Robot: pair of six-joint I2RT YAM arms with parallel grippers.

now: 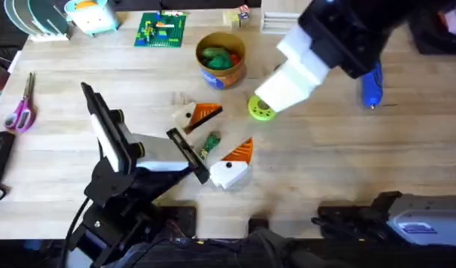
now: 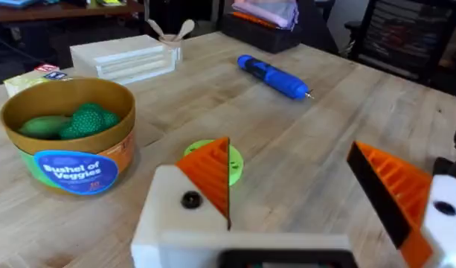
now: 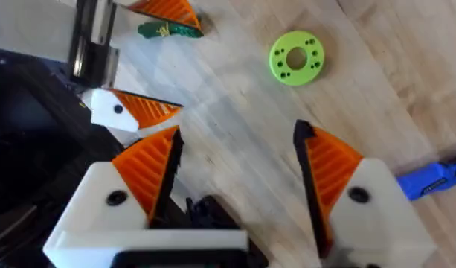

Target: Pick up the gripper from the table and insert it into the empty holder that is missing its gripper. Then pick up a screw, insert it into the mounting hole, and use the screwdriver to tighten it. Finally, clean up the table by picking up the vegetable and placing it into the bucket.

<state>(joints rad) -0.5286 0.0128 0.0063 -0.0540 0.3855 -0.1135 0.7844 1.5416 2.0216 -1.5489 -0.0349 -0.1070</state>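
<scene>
- The worktop [image 1: 347, 164] is the light butcher-block surface you see under both arms.
- Your right arm rises large and blurred at about 1 o'clock in the overhead view; the right gripper [image 3: 235, 175] has its fingers apart, orange pads facing each other over bare wood.
- Your left arm reaches in from 7 o'clock; the left gripper [image 1: 216, 140] has its fingers apart, one white finger with an orange pad on each side of the gap, near the centre of the worktop.
- The bucket [image 1: 221, 59], yellow with a blue label, stands upright at 12 o'clock from the centre, with green vegetables inside.
- The screwdriver [image 1: 372, 85] lies flat at 2 o'clock, well apart from the bucket, its metal tip pointing toward your near edge.
- A lime-green disc [image 1: 261, 109] lies flat between the bucket and the screwdriver, just under the right arm.
- The vegetable [image 1: 211, 141], a small dark-green bundle, lies on the worktop between the left fingers; you cannot tell whether they touch it.
- Each orange wedge by the left gripper is one of its own finger pads.
</scene>
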